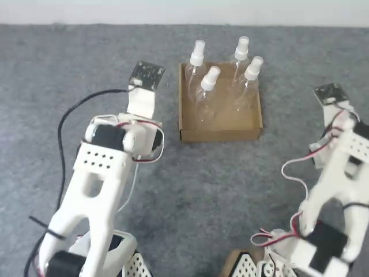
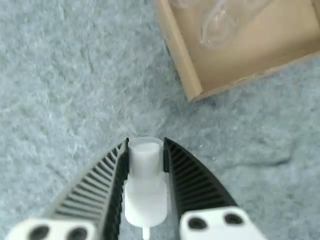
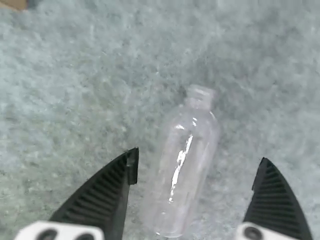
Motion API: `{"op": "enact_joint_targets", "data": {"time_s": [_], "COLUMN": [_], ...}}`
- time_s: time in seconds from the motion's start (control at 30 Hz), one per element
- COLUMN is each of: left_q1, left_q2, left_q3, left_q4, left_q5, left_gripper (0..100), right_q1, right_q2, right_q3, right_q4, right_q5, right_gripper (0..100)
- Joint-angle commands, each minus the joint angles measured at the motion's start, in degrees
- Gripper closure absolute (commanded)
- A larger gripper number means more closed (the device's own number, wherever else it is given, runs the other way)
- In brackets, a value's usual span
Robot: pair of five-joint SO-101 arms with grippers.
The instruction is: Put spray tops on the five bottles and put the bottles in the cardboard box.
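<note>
Standing upright in the cardboard box (image 1: pixel 219 134): four clear bottles (image 1: pixel 203 97), each capped with a white sprayer. Lying on the grey carpet (image 1: pixel 230 190), uncapped: the fifth bottle (image 3: pixel 185 165), between the spread-wide jaws of the right gripper (image 3: pixel 197 157), touching neither. Pinched tight in the left gripper (image 2: pixel 146 145): a loose spray top (image 2: pixel 145 190), held above the carpet near the box's corner.
</note>
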Motion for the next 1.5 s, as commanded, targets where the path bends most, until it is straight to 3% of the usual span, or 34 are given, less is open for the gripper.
{"op": "enact_joint_targets", "data": {"time_s": [0.0,0.37,0.8,0.9,1.03,1.13,1.2,1.33,1.47], "left_q1": [-1.93,-4.04,-4.57,-6.24,-9.67,-11.78,-13.10,-16.26,-16.00], "left_q2": [-2.64,-2.64,-3.25,-5.01,-11.60,-16.88,-20.04,-25.76,-31.56], "left_q3": [3.47,6.55,5.85,2.95,-1.71,-5.14,-6.90,-8.31,-8.22], "left_q4": [-5.01,-8.35,-8.35,-8.00,-7.82,-7.21,-8.62,-14.59,-19.16], "left_q5": [0.44,-2.46,-2.20,-1.76,2.46,3.08,4.40,14.68,17.05], "left_gripper": [99,99,99,99,99,99,99,99,99], "right_q1": [-0.92,2.68,2.51,-0.22,-9.36,-20.62,-29.85,-49.01,-60.88], "right_q2": [9.45,30.20,29.76,22.99,9.36,-2.42,-10.42,-23.52,-32.57], "right_q3": [-12.31,-27.16,-31.74,-34.81,-32.97,-26.55,-18.99,-1.32,15.82], "right_q4": [4.79,8.13,7.78,13.49,15.69,13.49,9.01,-3.12,-17.01], "right_q5": [-0.88,-0.44,-0.88,-3.87,-12.04,-19.16,-23.38,-26.46,-28.66], "right_gripper": [69.5,70.1,99.8,99.5,99.3,99.3,99.3,99.3,99.3]}}
